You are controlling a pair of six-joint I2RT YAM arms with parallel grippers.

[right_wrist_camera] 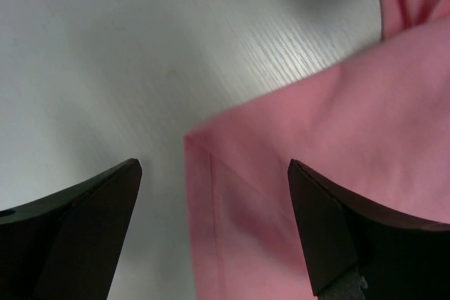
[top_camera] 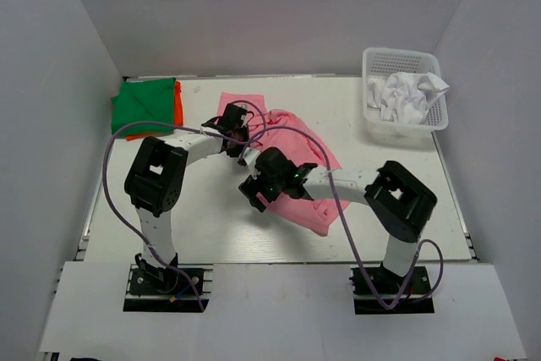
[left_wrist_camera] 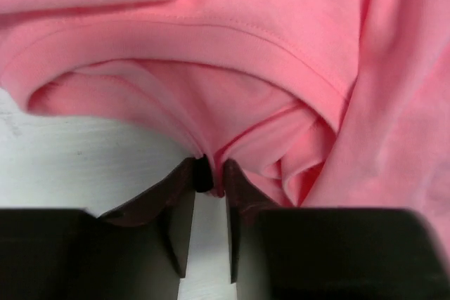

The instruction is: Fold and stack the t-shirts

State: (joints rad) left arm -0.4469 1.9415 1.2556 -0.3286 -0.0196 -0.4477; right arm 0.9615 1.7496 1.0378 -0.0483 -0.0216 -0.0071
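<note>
From above, the salmon pink t-shirt (top_camera: 292, 128) is seen crumpled at the middle of the table (top_camera: 211, 221). The green t-shirt (top_camera: 144, 106) is folded on the orange t-shirt (top_camera: 179, 112) at the far left, and the white t-shirt (top_camera: 406, 95) lies in the basket (top_camera: 372, 61).

In the left wrist view, the left gripper (left_wrist_camera: 209, 173) is nearly closed, with a pink fold pinched at its tips.

In the right wrist view, the right gripper (right_wrist_camera: 214, 165) is spread wide over the shirt's hemmed corner, with nothing gripped.
</note>
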